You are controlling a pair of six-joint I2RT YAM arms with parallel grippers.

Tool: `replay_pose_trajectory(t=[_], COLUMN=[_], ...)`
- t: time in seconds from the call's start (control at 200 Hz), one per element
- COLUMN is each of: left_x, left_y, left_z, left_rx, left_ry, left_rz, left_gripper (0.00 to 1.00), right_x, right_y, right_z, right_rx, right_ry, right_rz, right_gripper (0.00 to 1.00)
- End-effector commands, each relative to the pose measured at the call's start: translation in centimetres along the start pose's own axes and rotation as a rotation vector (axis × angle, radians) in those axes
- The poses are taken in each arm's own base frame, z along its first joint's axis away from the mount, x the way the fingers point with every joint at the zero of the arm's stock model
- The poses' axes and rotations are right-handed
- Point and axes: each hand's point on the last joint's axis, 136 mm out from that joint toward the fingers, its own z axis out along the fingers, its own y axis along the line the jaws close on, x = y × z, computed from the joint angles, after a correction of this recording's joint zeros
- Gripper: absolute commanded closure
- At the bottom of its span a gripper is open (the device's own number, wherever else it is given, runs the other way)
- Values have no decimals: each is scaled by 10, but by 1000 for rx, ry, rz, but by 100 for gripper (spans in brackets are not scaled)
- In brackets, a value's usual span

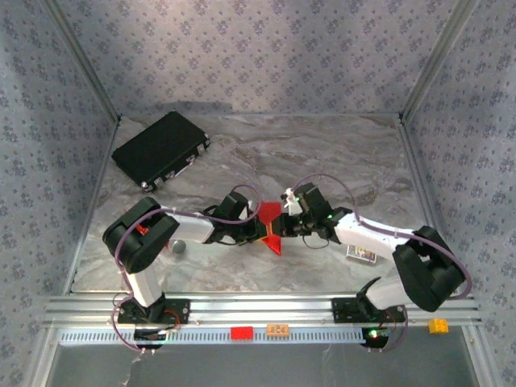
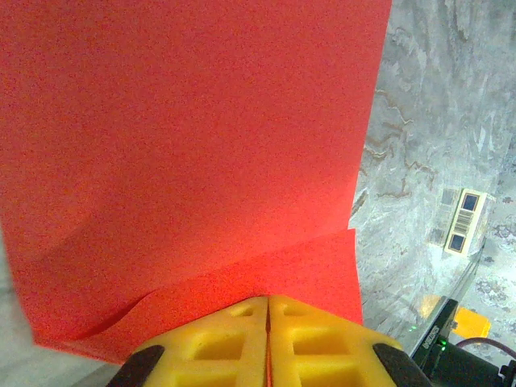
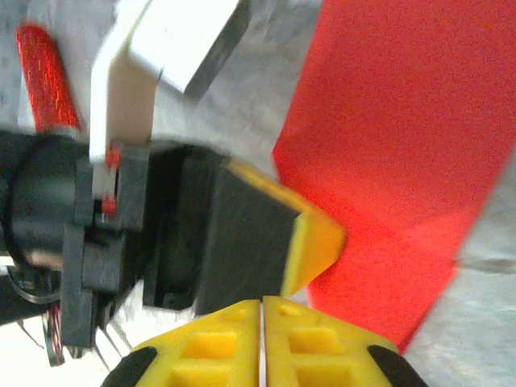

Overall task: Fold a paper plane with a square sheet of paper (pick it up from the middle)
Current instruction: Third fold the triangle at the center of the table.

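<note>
The square sheet of paper (image 1: 268, 216) is bright red and creased, held close to the marble table between the two arms. In the left wrist view the paper (image 2: 201, 161) spreads away from my left gripper (image 2: 268, 298), a second layer showing below the main face. My left gripper (image 1: 259, 230) is shut on the paper's near edge, with red showing in the seam between the yellow fingers. My right gripper (image 3: 262, 301) is shut with nothing between its fingers. It sits close beside one of the left gripper's fingers (image 3: 310, 234), and the paper (image 3: 395, 145) lies just past it. From above, the right gripper (image 1: 285, 227) meets the sheet from the right.
A black case (image 1: 161, 149) lies at the back left of the table. A small labelled card (image 1: 361, 253) rests near the right arm, and a grey round object (image 1: 177, 246) sits by the left arm. Small red (image 1: 241, 332), orange (image 1: 278, 330) and yellow (image 1: 438, 326) blocks sit on the front rail.
</note>
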Motion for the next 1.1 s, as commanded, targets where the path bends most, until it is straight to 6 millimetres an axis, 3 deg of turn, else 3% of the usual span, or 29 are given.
replay_pose_trajectory(t=[0.0, 0.22, 0.505, 1.094], left_x=[7, 7, 7, 7], left_y=[31, 32, 32, 40], left_z=[5, 6, 5, 4], left_rx=[-97, -102, -106, -135], left_ry=[6, 7, 7, 7], left_rz=[-12, -13, -11, -19], left_gripper=[92, 92, 92, 92], right_x=[19, 36, 48, 74], right_y=[11, 7, -17, -33], right_z=[11, 28, 39, 30], right_rx=[-31, 14, 100, 59], right_ry=[106, 193, 239, 238], right_rz=[-11, -49, -34, 43], right_gripper=[93, 96, 96, 94])
